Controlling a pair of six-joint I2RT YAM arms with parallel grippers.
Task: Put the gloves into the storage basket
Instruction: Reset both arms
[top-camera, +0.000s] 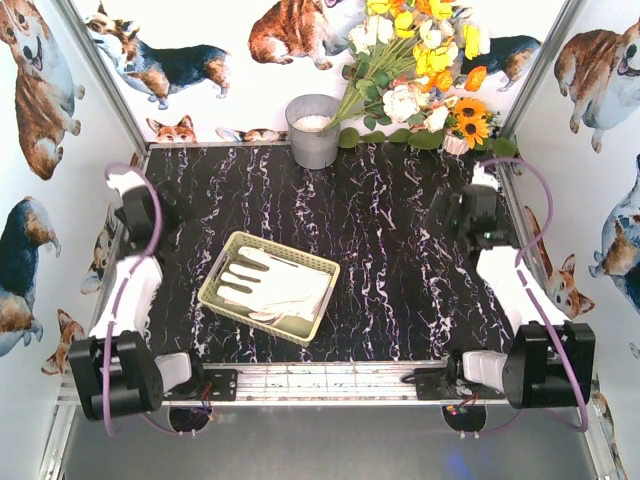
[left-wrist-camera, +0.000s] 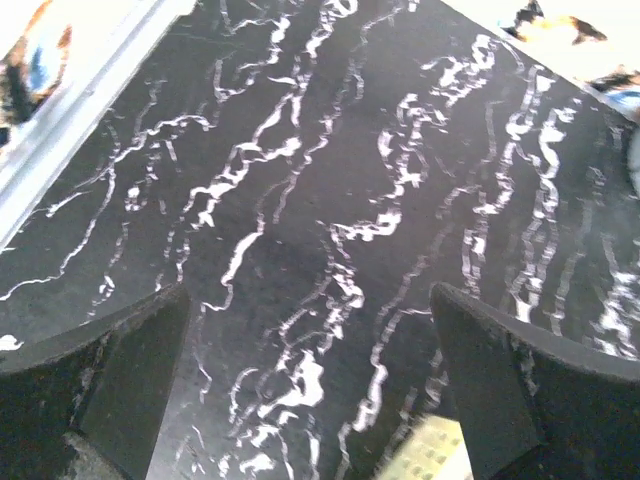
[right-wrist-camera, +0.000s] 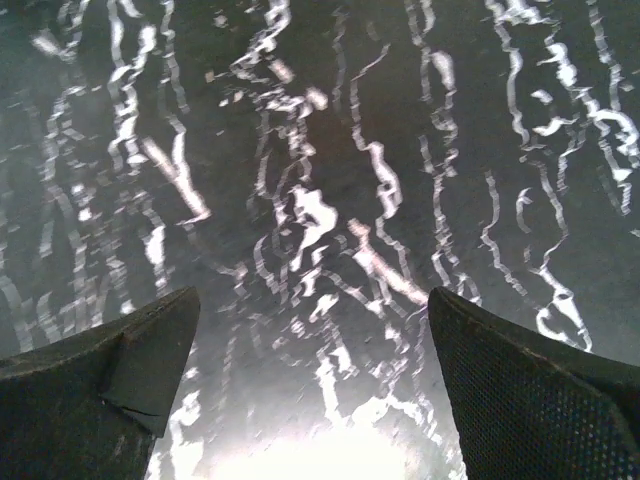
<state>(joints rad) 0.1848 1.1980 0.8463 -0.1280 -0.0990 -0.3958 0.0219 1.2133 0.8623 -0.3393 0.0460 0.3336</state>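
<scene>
Gloves of white fabric (top-camera: 275, 285) lie piled flat inside the shallow pale yellow-green plastic basket with lattice sides (top-camera: 290, 250), which sits front-left on the black marbled table (top-camera: 400, 260). No glove shows loose on that table, so the task looks finished or nearly so, though I cannot count the pile. The left tool (left-wrist-camera: 310, 340) and the right tool (right-wrist-camera: 312, 340) both hang with fingers apart and nothing between them, out at the table's side edges, the left near the basket, the right well apart from it.
</scene>
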